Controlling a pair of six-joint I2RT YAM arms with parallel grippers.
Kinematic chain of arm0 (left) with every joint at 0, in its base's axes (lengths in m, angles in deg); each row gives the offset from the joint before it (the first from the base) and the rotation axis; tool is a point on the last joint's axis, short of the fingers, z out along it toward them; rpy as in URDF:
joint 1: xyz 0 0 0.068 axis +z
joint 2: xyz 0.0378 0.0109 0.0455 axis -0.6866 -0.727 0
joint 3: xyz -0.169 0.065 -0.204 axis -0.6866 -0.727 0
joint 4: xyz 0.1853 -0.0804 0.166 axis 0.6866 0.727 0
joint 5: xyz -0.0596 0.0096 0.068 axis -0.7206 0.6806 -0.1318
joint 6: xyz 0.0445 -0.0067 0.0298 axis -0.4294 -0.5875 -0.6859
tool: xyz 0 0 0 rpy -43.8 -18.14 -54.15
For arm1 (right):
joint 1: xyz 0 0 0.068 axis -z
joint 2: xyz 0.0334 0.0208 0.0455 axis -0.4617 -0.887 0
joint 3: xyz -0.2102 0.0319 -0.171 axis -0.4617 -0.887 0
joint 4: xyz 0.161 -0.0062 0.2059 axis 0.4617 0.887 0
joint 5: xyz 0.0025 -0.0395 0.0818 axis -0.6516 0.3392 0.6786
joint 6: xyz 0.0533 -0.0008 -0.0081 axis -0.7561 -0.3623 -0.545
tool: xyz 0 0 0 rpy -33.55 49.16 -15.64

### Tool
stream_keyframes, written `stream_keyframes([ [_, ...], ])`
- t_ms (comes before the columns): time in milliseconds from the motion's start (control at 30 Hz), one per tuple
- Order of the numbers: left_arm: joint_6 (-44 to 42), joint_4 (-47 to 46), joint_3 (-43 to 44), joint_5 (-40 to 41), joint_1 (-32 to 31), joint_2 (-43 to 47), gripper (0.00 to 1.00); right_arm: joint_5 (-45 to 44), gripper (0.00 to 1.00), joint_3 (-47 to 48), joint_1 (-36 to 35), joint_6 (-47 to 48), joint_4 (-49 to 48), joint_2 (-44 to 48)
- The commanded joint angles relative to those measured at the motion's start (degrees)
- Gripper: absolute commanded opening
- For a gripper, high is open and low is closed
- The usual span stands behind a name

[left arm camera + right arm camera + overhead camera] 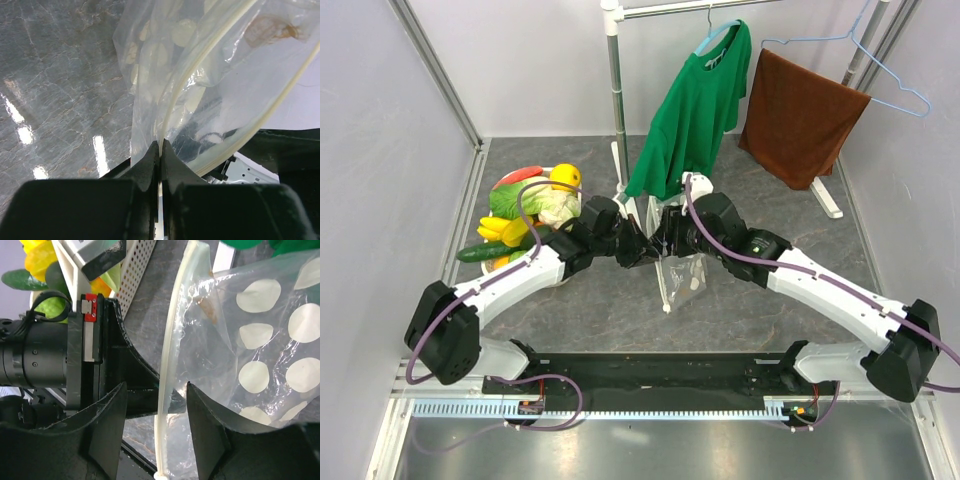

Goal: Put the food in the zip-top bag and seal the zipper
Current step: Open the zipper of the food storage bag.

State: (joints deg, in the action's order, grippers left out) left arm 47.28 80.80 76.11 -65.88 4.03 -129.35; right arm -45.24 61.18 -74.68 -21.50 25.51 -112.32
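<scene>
The clear dotted zip-top bag (685, 277) hangs above the table between my two grippers. My left gripper (160, 145) is shut on the bag's top edge at the whitish zipper (180, 85). My right gripper (156, 390) is open, its jaws standing on either side of the zipper strip (167, 365) without touching it. The bag (260, 340) looks empty. The food (530, 215) is piled on a white tray (557, 170) at the left: a pale-green cabbage (558, 208), a yellow lemon (565, 178), bananas, a cucumber (485, 252) and a red piece.
A white pole stand (616, 100) holds a green T-shirt (695, 100) on a hanger just behind the grippers. A brown towel (800, 115) hangs at the back right. Grey walls close both sides.
</scene>
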Motion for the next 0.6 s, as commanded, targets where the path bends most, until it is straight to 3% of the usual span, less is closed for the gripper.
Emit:
stream_keyframes([
  [0,0.85,-2.35,1.17,-1.17,0.4,2.36,0.02,-5.28,0.58,3.79,-0.98,-0.05,-0.31,-1.86],
  [100,0.93,-1.74,2.39,-1.87,0.4,2.54,0.02,-9.15,0.5,4.4,-1.33,0.04,1.45,-3.88],
  [467,0.67,2.22,5.21,-3.37,0.92,4.55,0.02,-17.78,0.39,8.88,-3.01,5.74,9.36,-6.35],
  [567,0.58,3.1,4.34,-4.42,2.41,6.05,0.02,-17.61,0.21,8.54,-2.83,8.21,12.52,-5.21],
])
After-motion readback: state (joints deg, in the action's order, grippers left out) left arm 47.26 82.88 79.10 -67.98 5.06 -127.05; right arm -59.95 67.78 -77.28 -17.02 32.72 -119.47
